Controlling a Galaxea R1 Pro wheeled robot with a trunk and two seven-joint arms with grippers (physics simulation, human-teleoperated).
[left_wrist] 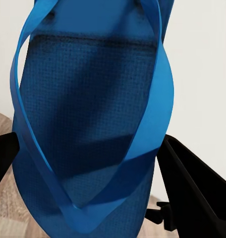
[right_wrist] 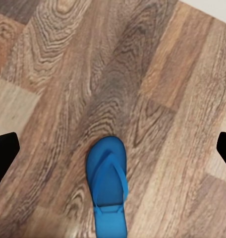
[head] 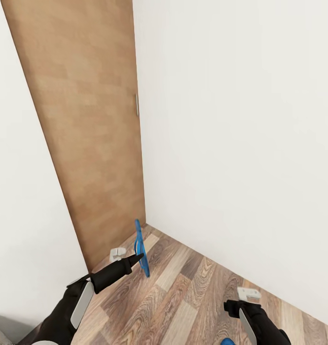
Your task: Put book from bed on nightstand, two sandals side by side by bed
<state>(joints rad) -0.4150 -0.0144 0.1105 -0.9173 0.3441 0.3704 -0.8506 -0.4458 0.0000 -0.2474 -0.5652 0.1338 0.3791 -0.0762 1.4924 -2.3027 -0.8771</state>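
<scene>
Up close, one sandal (left_wrist: 88, 139) between left hand (head: 135, 261) fingers (left_wrist: 192, 188).

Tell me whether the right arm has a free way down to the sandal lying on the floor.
Probably yes: the sandal on the floor lies flat on bare planks between the open jaws of the right gripper, nothing in between.

One sandal (head: 141, 247) hangs in my left pincer (head: 135, 261), standing on edge above the floor at lower centre of the head view; it is bright blue and thin, seen almost edge-on. In the left wrist view this sandal (left_wrist: 88, 134) shows its blue textured sole and crossing blue straps, with a dark finger on each side. The second sandal (right_wrist: 109, 186) lies flat on the wood-plank floor (right_wrist: 157, 99), strap side up, at lower centre of the right wrist view.
</scene>
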